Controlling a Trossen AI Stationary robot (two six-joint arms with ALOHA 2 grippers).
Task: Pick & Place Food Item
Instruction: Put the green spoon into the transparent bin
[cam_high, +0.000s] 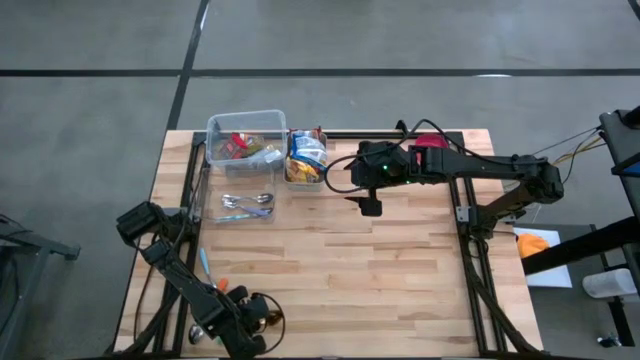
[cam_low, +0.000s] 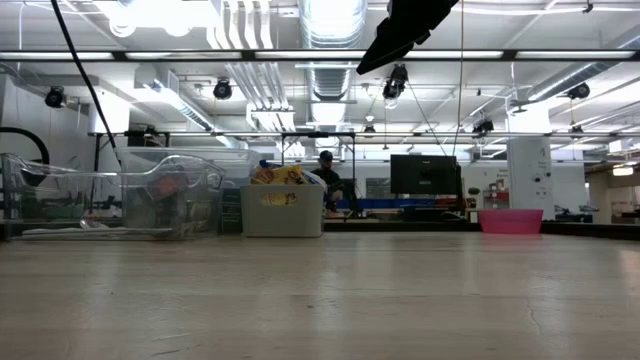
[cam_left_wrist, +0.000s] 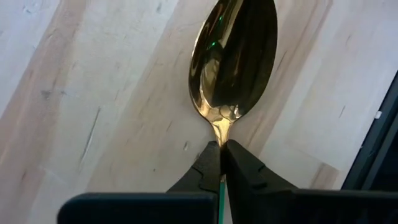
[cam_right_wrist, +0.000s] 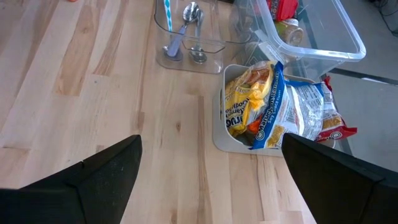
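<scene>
– Where's the food?
– Snack bags (cam_right_wrist: 280, 112) sit in a small bin (cam_right_wrist: 231, 144) at the table's (cam_high: 380, 280) far edge, beside a clear tub (cam_high: 245, 125).
– And the arms?
– The right gripper (cam_right_wrist: 211, 168) hovers near the bin, jaws released wide. The left gripper (cam_left_wrist: 222, 163), at the near edge, is clenched on a spoon's (cam_left_wrist: 233, 59) neck.
</scene>
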